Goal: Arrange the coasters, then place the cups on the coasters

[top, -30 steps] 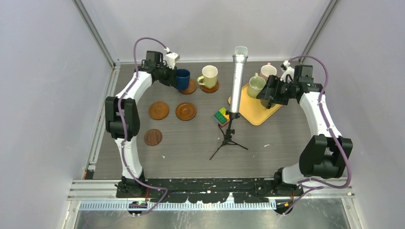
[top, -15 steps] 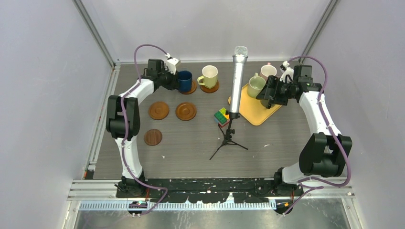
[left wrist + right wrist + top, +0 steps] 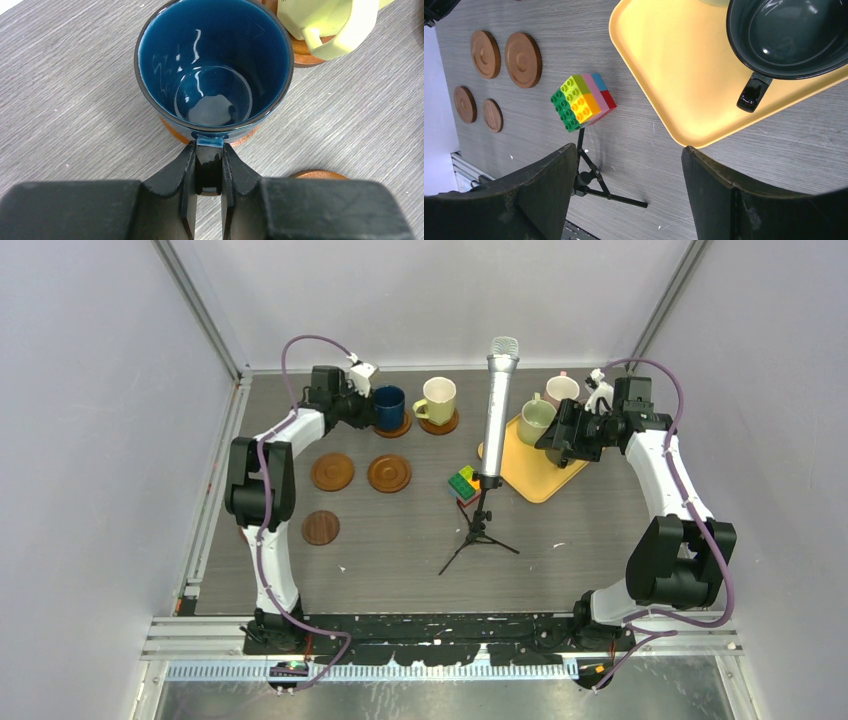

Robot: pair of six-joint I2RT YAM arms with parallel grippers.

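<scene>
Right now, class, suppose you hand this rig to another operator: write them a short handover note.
Left gripper: shut on the dark blue cup by its handle; cup sits on a coaster, not yet released.
Right gripper: open, holding nothing, by the dark grey-green cup on the yellow tray.
Done: cream cup on its own coaster.
Left: four bare coasters to fill; the dark grey-green cup, pale green cup and pink cup need placing.

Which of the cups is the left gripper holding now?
The dark blue cup: the left gripper is shut on its handle. The cream-yellow cup beside it stands free.
</scene>
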